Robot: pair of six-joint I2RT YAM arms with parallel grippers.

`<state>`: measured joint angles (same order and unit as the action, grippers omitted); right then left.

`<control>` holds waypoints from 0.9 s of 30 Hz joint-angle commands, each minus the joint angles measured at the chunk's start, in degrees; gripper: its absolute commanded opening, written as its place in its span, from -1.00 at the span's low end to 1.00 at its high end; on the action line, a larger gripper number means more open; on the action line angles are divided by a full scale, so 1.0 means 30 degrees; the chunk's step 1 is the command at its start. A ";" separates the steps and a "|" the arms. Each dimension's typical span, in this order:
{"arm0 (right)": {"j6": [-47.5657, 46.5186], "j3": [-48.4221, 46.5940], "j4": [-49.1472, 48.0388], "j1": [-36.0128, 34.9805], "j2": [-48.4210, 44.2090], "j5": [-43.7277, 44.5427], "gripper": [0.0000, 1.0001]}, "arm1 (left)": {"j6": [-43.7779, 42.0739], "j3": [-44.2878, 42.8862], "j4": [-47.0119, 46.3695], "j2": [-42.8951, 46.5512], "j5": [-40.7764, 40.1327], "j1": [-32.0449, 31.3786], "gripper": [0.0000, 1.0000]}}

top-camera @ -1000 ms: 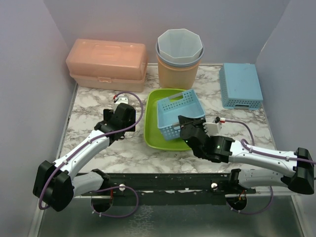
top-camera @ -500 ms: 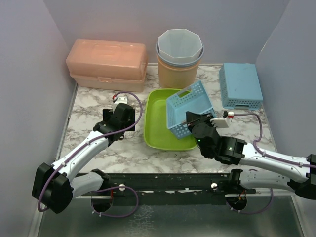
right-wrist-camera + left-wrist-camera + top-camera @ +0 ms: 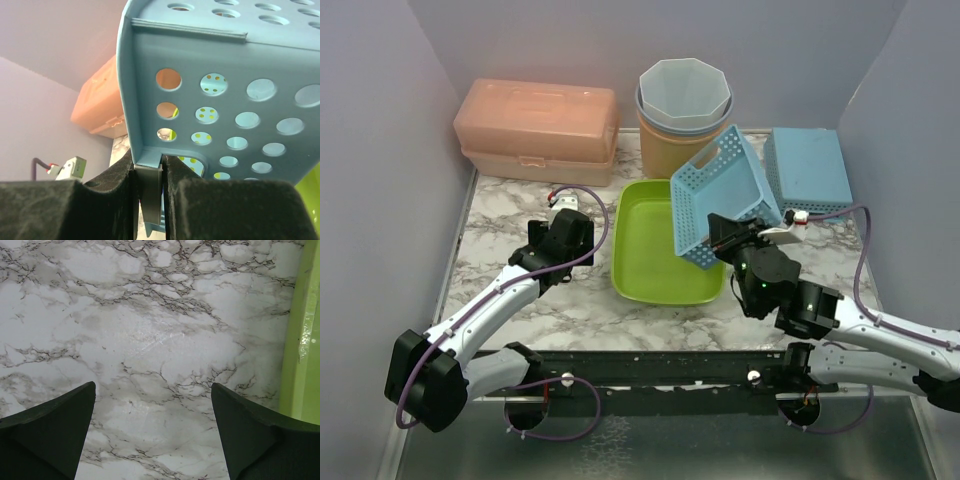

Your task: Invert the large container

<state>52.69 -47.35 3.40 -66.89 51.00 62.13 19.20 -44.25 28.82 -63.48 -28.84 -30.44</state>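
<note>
blue basket [image 3: 720, 190], tilted, rim inside right pincer [image 3: 149, 172]

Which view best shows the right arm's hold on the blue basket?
Right wrist: jaws pinch a wall of the blue basket. Top external shows it tilted over the green tray; left wrist misses it.

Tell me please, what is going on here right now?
The right claw is shut on the rim of the blue basket, holding it tipped steeply over the green tray, not yet upside down. The left claw is open and empty, above the marble table beside the tray.
</note>
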 commanded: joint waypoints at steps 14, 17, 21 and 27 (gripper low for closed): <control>-1.3105 0.0358 -0.1183 0.0065 -0.5276 -0.1336 -0.99 | -0.0070 -0.0433 0.0032 0.0103 -0.0186 0.0096 0.98; -1.4927 0.0411 -0.0707 0.0061 -0.6471 -0.1267 -0.99 | -0.0064 -0.0466 0.0033 -0.0004 -0.0205 0.0096 0.98; -1.7099 0.0130 0.1492 0.0073 -0.6911 -0.1223 -0.99 | -0.0090 -0.0541 0.0033 -0.0197 -0.0138 0.0096 0.98; -1.6041 -0.1261 0.8780 0.0097 -0.4315 0.1152 -0.99 | -0.0130 -0.0565 0.0011 -0.0315 -0.0090 0.0126 0.98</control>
<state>5.23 -48.05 12.58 -66.67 32.67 59.64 19.20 -44.25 28.82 -64.10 -28.84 -30.44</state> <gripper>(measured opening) 0.193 0.988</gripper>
